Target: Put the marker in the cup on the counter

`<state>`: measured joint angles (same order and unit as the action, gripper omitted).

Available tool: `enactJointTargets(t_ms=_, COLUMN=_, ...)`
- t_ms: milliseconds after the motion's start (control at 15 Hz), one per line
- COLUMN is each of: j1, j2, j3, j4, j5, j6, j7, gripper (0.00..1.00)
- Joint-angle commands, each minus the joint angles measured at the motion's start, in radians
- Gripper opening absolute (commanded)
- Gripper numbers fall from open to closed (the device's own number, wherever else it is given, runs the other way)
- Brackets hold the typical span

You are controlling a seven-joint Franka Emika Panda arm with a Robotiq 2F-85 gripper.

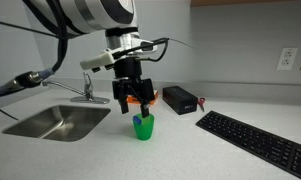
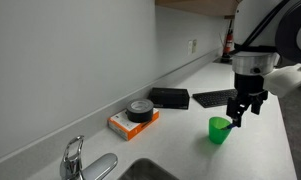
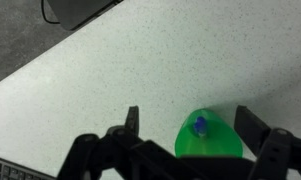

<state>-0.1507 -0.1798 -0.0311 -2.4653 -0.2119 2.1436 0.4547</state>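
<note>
The green cup (image 1: pixel 142 127) stands upright on the off-white speckled counter (image 1: pixel 190 150), next to the steel sink (image 1: pixel 58 122). It also shows in an exterior view (image 2: pixel 220 130) and in the wrist view (image 3: pixel 208 140). The blue marker (image 3: pixel 199 126) stands inside the cup; its tip shows at the cup's rim (image 1: pixel 140 117). My gripper (image 1: pixel 136 100) hangs just above the cup, open and empty, its fingers spread on either side of the cup (image 3: pixel 190 125). In an exterior view the gripper (image 2: pixel 246 108) sits just above and beside the cup.
A black keyboard (image 1: pixel 255 142) lies on the counter. A black box (image 1: pixel 178 99) sits by the wall. A black round object on an orange base (image 2: pixel 138 115) stands near the faucet (image 2: pixel 75 157). A wall socket (image 1: pixel 286 58) is behind.
</note>
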Motion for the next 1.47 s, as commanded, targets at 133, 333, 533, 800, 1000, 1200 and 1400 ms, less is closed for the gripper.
enactJointTargets(t_ms=133, j1=-0.003, j2=0.073, j3=-0.026, j4=0.017, j5=0.003, j6=0.085, j7=0.024, gripper=0.67)
enactJointTargets(t_ms=333, j1=0.001, j2=0.105, j3=-0.039, j4=0.031, j5=0.025, j6=0.113, j7=0.018, gripper=0.42)
enactJointTargets(t_ms=533, j1=0.003, j2=0.125, j3=-0.05, j4=0.047, j5=0.042, j6=0.125, j7=0.013, gripper=0.2)
enactJointTargets(t_ms=800, j1=0.003, j2=0.104, j3=-0.061, j4=0.064, j5=0.068, j6=0.098, j7=-0.006, gripper=0.0)
enactJointTargets(t_ms=1000, j1=0.002, j2=0.034, j3=-0.068, j4=0.047, j5=0.078, j6=0.082, j7=-0.033, gripper=0.04)
enactJointTargets(t_ms=1200, j1=0.003, j2=-0.065, j3=-0.069, j4=0.012, j5=0.091, j6=0.095, j7=-0.076, gripper=0.04)
enactJointTargets(t_ms=1400, j1=0.012, j2=-0.16, j3=-0.06, j4=-0.02, j5=0.117, j6=0.119, j7=-0.138, gripper=0.04)
